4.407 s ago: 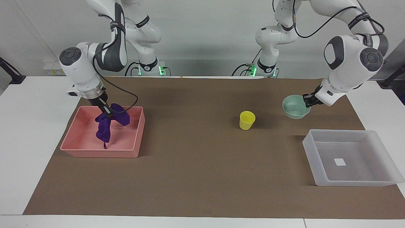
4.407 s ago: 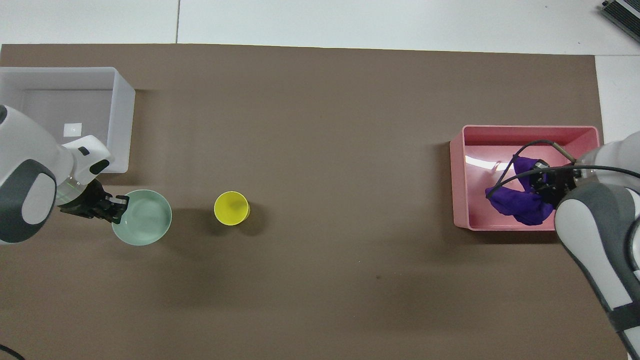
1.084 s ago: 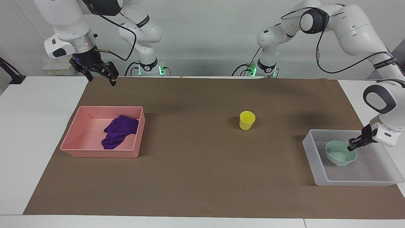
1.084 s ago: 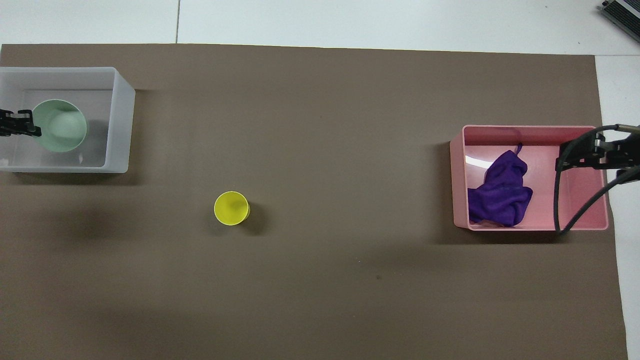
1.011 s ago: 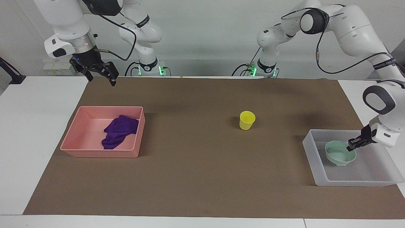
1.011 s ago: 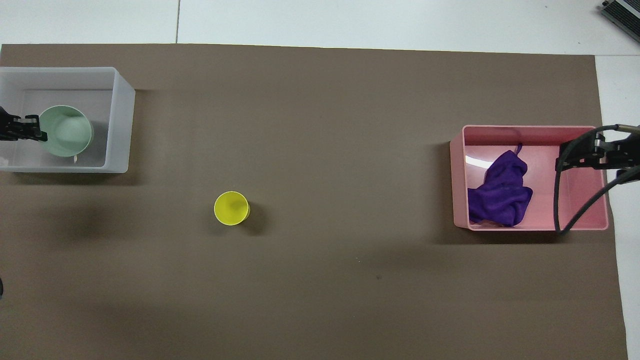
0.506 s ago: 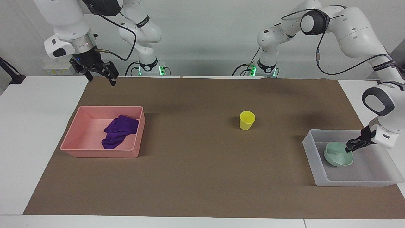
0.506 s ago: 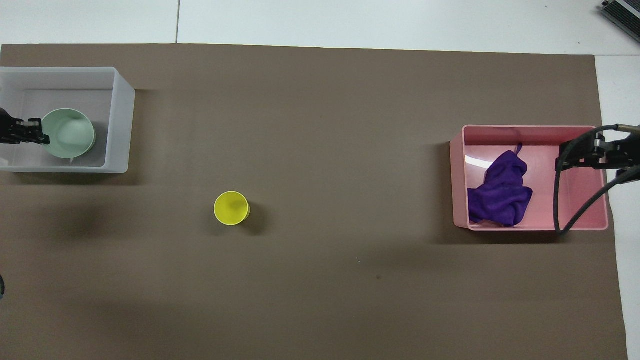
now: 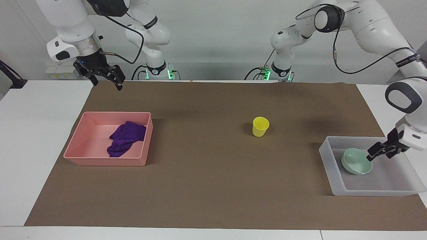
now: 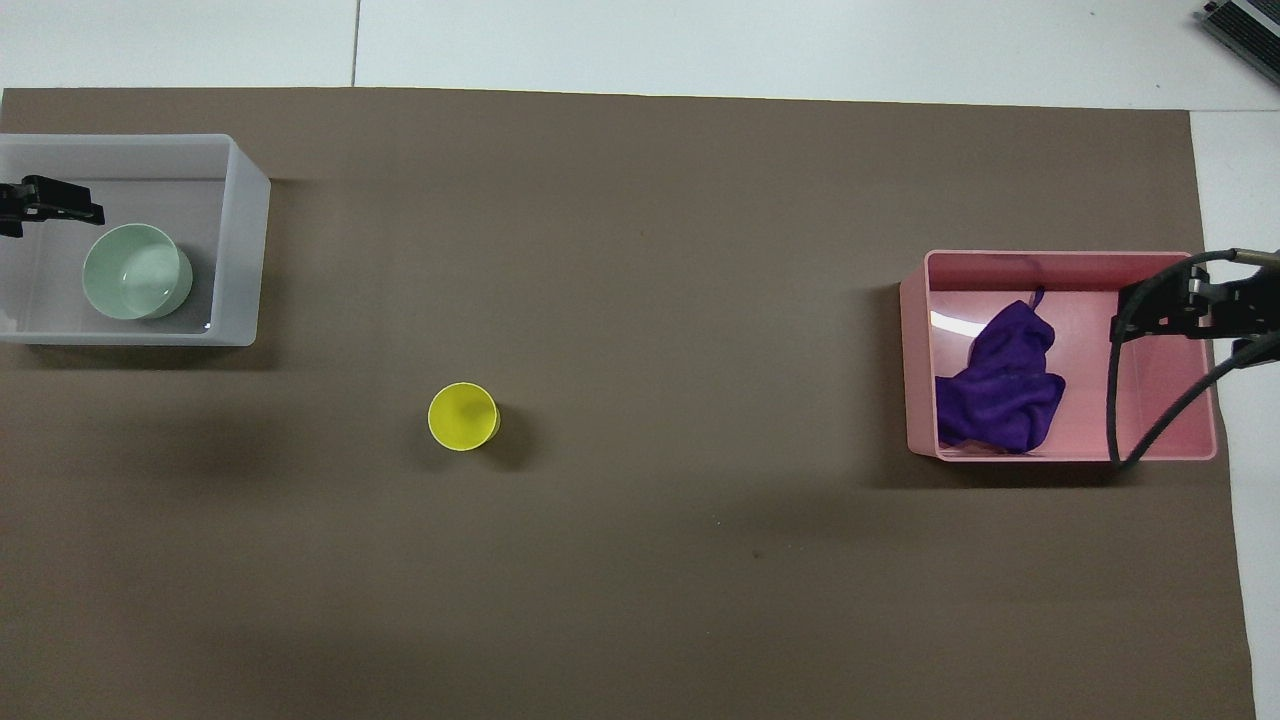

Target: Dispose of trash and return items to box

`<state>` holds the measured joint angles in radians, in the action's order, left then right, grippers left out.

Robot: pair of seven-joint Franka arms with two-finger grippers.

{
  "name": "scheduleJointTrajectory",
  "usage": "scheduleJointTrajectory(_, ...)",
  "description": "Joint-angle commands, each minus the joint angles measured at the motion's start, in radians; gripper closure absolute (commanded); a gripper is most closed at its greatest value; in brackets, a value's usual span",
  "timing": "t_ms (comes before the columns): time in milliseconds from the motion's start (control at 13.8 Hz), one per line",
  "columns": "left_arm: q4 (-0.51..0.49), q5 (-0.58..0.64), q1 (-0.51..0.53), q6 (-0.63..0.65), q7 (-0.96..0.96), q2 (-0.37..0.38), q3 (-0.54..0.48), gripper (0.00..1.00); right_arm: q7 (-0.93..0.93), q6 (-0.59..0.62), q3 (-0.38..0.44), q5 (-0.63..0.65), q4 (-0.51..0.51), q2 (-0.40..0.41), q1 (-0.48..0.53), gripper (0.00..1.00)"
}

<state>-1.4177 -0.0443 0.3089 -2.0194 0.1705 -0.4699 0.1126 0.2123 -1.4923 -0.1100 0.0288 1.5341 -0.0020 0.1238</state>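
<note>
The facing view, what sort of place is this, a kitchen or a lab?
Most likely a robotics lab: two white robot arms bolted at a white table under a brown mat, with sorting props only, a pink tray and a translucent box.

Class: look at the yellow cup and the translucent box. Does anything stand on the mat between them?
Nothing visible does. The yellow cup stands alone on bare brown mat; the translucent box holds only the green bowl.

- You are looking at a soft, matt purple cloth rag (image 9: 126, 138) lying crumpled in a smooth, glossy pink plastic tray (image 9: 87, 158).
- The translucent plastic box (image 9: 327, 160) is holding a glossy mint bowl (image 9: 355, 162).
- The yellow plastic cup (image 9: 260, 126) is standing on matt brown paper-like sheeting (image 9: 206, 180).
</note>
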Motion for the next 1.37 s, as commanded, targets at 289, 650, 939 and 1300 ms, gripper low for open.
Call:
scheduleJointTrajectory(289,-0.075,-0.003,-0.122,0.223,-0.017,0.177,0.002,0.0,-0.031,0.014,-0.004,-0.014,0.001,-0.003,0.007,0.0)
scheduleJointTrajectory(650,-0.467,-0.005,-0.283,0.061,-0.138,0.37,0.004,0.0,-0.031,0.014,-0.005,-0.014,0.001,-0.003,0.007,0.0)
scheduleJointTrajectory(939,-0.57,-0.046,-0.382,-0.05,-0.218,0.362,0.006,0.0,-0.031,0.015,-0.004,-0.014,0.001,-0.003,0.008,0.0)
scheduleJointTrajectory(1300,-0.618,-0.166,-0.502,-0.027,-0.224,0.379,0.006,0.0,-0.03,0.015,-0.004,-0.015,0.001,-0.003,0.007,0.0)
